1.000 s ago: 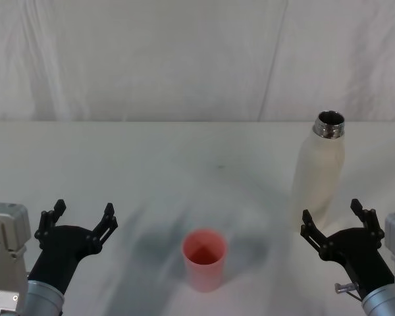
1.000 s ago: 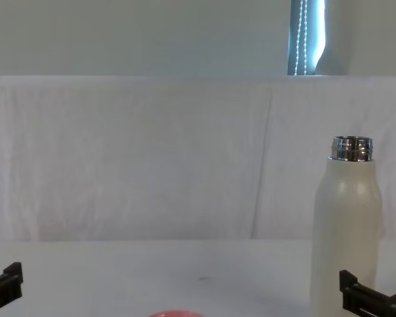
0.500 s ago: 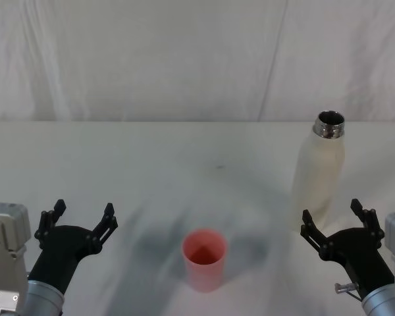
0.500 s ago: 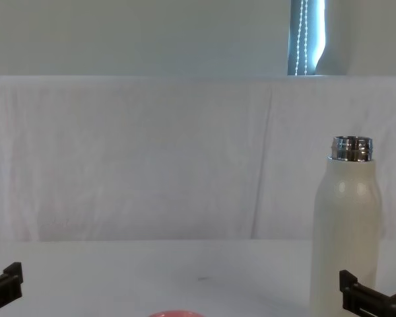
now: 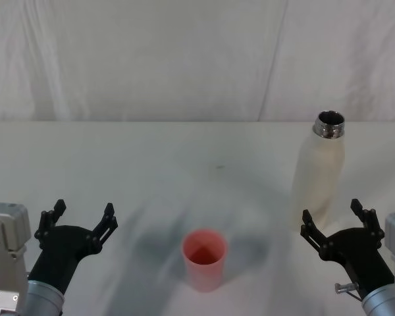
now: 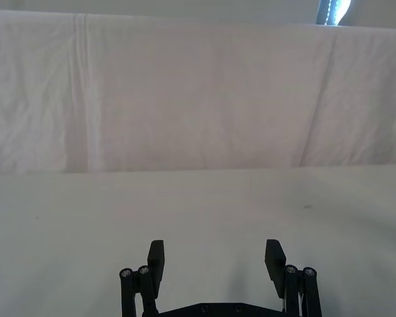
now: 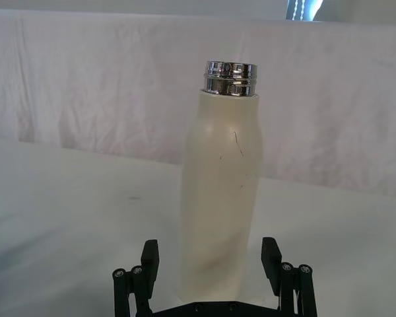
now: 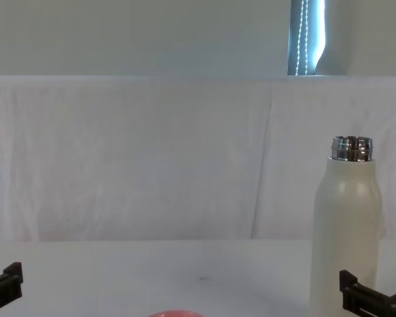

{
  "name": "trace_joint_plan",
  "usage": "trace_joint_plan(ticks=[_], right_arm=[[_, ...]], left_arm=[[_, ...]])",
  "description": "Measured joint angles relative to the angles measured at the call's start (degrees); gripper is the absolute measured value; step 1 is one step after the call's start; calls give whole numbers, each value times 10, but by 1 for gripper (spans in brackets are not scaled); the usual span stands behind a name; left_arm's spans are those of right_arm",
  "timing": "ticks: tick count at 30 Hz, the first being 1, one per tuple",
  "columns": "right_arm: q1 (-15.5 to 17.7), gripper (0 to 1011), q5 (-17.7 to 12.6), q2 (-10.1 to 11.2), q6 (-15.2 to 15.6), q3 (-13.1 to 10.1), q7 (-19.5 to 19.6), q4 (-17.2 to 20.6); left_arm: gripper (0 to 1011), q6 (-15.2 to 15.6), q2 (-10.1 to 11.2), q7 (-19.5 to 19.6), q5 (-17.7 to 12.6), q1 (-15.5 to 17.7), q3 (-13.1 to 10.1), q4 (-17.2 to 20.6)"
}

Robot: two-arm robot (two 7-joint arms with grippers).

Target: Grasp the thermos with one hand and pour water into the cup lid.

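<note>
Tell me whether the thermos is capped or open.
Open: the thermos stands upright with its bare steel neck uncapped and its dark mouth showing.

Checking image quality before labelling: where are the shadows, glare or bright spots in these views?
Head view: soft grey shadows smear the table around the cup lid. Right wrist view: highlights glint on the thermos steel neck. Chest view: a bright blue-white window strip glares.

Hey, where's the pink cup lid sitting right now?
The cup lid stands upright on the table, near the front edge about midway between the two open grippers, nearer the robot than the thermos on its right.
</note>
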State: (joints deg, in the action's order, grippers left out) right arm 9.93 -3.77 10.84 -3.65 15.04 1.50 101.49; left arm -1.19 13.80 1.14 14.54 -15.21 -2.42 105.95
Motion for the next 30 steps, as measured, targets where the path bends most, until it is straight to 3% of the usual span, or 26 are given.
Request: trace_joint_plan(ticks=[30], right_arm=[[0,1002,0,0,0,0,0,0]], left_arm=[[1001,0,0,0,0,0,0,0]])
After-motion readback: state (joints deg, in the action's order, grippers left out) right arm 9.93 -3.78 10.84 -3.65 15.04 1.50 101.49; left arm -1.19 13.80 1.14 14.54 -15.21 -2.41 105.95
